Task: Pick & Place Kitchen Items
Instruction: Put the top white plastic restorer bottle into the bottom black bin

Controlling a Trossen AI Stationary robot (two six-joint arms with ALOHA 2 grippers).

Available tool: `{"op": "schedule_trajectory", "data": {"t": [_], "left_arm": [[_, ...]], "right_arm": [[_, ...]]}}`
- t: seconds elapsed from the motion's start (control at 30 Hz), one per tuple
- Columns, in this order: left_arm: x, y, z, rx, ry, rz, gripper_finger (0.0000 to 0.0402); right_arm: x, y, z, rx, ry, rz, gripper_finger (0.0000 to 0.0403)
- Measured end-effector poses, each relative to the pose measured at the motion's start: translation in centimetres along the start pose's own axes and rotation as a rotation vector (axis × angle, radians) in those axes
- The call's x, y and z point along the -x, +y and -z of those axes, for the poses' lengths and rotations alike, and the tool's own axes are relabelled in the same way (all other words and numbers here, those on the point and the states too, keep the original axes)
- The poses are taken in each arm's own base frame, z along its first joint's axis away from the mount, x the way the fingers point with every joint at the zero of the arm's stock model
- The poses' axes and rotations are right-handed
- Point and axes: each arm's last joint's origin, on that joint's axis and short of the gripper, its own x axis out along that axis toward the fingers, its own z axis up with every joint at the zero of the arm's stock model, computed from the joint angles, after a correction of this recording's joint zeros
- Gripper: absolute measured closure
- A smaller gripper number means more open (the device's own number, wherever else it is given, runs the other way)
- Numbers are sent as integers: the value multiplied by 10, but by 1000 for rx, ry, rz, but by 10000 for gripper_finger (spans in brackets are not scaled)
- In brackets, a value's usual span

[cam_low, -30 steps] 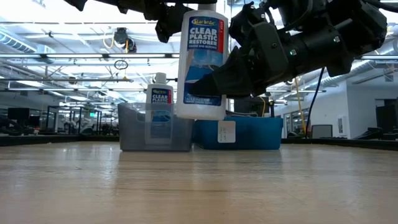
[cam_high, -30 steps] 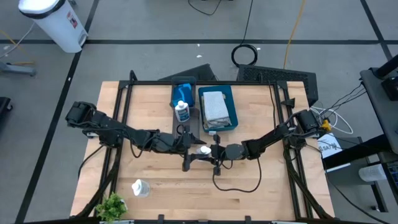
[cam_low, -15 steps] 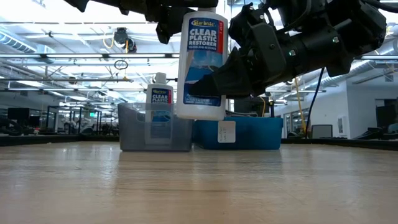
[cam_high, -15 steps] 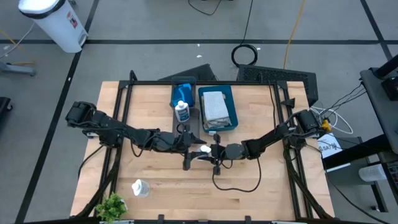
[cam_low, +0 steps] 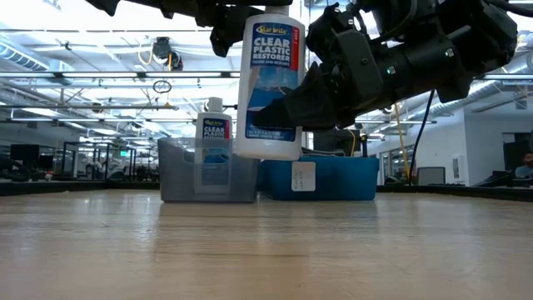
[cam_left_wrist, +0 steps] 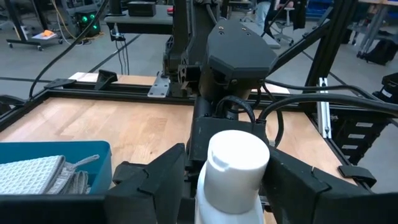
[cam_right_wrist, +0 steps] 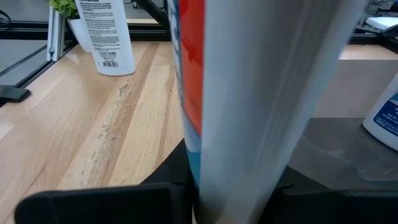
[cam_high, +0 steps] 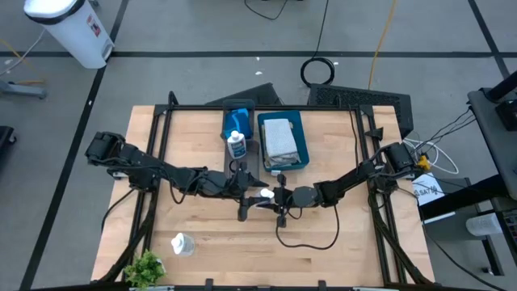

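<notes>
Label: held white bottle (cam_low: 268, 83) reads "CLEAR PLASTIC RESTORER".
Right end effector (cam_low: 287, 112): clenched on the bottle's lower body, holding it upright above the worktop (cam_low: 266, 250).
Left end effector (cam_left_wrist: 230, 180): fingers flank the bottle's cap; grip unclear.
Hidden: bottle cap cut off in low view.
Containers: beyond the end effectors, grey tray (cam_low: 185, 179) holds a second bottle (cam_low: 213, 154); blue tray (cam_high: 297, 137) holds a folded cloth (cam_high: 278, 137).

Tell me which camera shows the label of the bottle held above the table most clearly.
The low view: the held bottle faces it upright, label readable. The high view shows only its cap between the right gripper and left gripper. The left wrist view shows the cap; the right wrist view, a close side strip.
</notes>
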Motion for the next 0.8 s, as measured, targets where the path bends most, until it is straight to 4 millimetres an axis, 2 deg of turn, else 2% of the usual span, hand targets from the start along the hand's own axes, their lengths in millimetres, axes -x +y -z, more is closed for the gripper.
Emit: {"op": "schedule_trajectory", "data": {"t": [0.47, 0.57, 0.7, 0.8], "left_arm": [[0, 0, -1, 0, -10, 0, 204], [0, 0, -2, 5, -17, 1, 226], [0, 0, -2, -1, -17, 6, 284], [0, 0, -2, -16, -17, 6, 284]], "right_arm": [[0, 0, 0, 3, 0, 0, 332], [0, 0, 0, 4, 0, 0, 332], [0, 0, 0, -4, 1, -2, 320], [0, 0, 0, -1, 1, -3, 300]]}}
